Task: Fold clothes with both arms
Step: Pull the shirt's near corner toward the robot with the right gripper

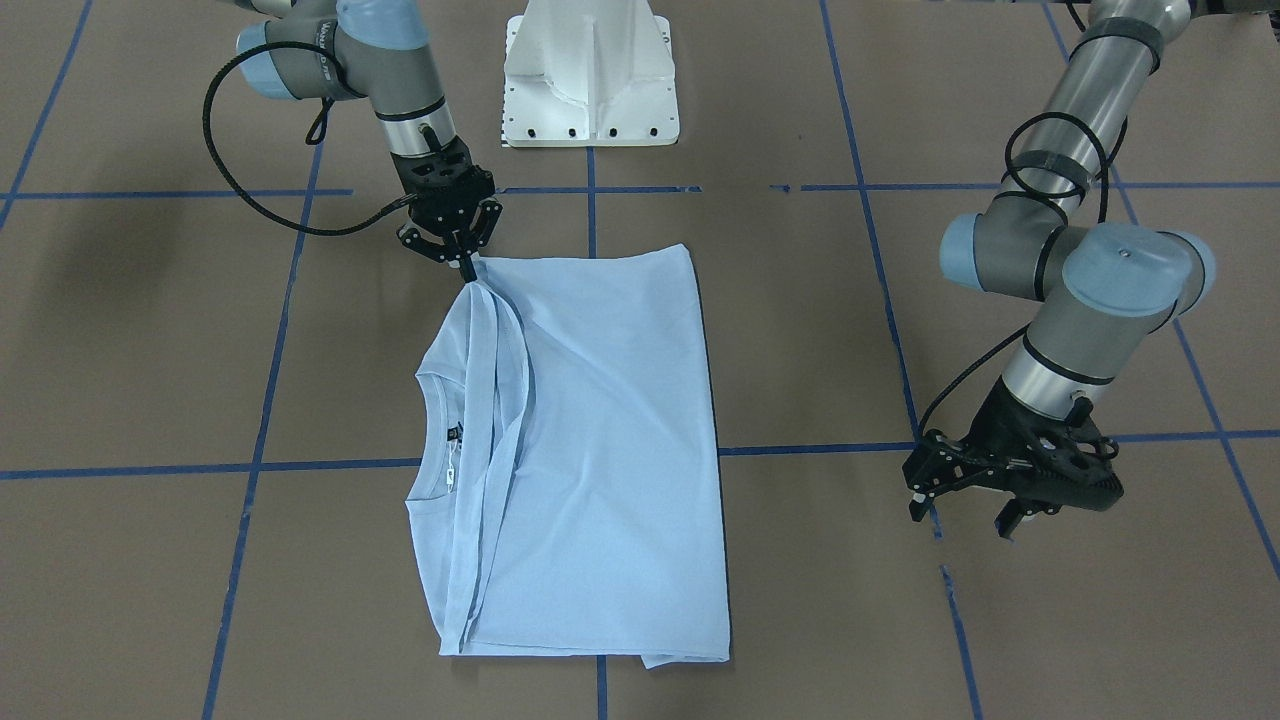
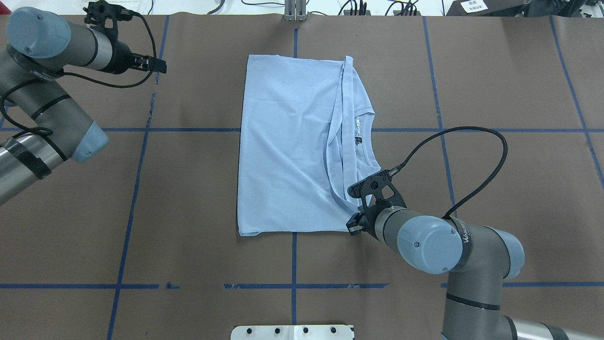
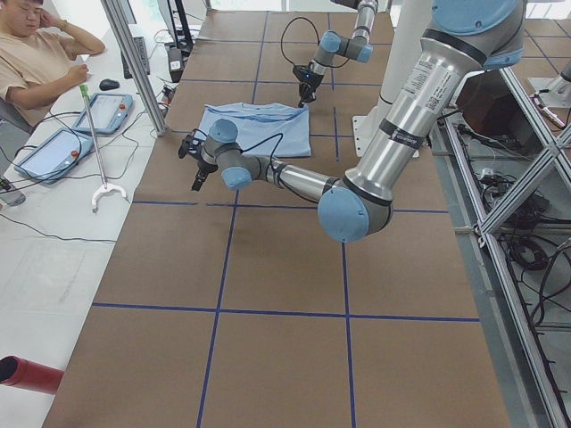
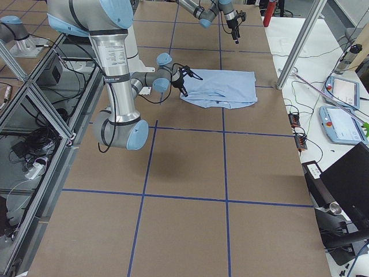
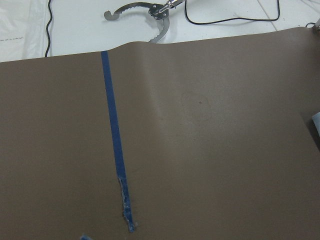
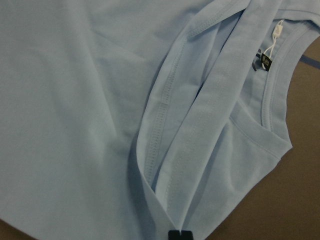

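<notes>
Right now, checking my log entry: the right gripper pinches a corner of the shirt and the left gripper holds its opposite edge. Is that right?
Not quite. The right gripper does pinch a corner of the T-shirt, but the left gripper holds nothing: the exterior front-facing view shows it open over the bare table, well apart from the cloth.

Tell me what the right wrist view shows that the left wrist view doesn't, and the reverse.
Only the right wrist view: the T-shirt close up, its collar label, and the right claw pinching a folded edge. Only the left wrist view: a metal grabber tool and a black cable beyond the table's edge. Both: the brown table cover and blue tape.
</notes>
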Motion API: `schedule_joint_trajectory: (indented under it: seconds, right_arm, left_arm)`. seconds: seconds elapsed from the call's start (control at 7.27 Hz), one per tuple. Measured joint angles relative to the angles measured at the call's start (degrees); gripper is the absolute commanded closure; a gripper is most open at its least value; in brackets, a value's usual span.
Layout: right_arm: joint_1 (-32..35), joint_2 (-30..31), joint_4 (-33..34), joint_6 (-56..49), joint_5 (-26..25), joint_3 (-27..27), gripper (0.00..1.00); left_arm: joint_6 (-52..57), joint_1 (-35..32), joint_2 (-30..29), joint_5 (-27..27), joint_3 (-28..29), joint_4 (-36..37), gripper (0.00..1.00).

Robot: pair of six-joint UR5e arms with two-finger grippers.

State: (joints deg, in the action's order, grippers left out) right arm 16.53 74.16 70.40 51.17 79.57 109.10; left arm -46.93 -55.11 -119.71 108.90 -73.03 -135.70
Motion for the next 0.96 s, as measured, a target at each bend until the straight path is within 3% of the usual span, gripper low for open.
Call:
schedule_joint_trajectory:
  seconds: [0.28,0.55,0.69,0.83,0.96]
  right_arm:
    - [0.0,4.1,-0.1,1.6,-0.9,2.7,1.0]
    - [-1.8,8.9,-0.5,10.1,-1.7,5.6,1.0]
    - [-3.8,9.8,-0.5,14.7,-3.4,6.2,0.94]
    - [-5.9,10.0,-0.5,18.2,-5.3,6.3,0.01]
    - [-7.2,10.0,-0.4,20.4,-6.7,6.1,0.0]
  left_arm:
    - [0.0,0.0,0.0,0.0,0.0,0.0,0.0]
    - [0.0,0.3,0.0,0.0,0.1,0.0,0.0]
    - [0.0,0.3,0.0,0.0,0.1,0.0,0.0]
    - [0.0,0.3,0.1,0.0,0.1,0.0,0.0]
    - [0.0,0.3,0.2,0.0,0.0,0.0,0.0]
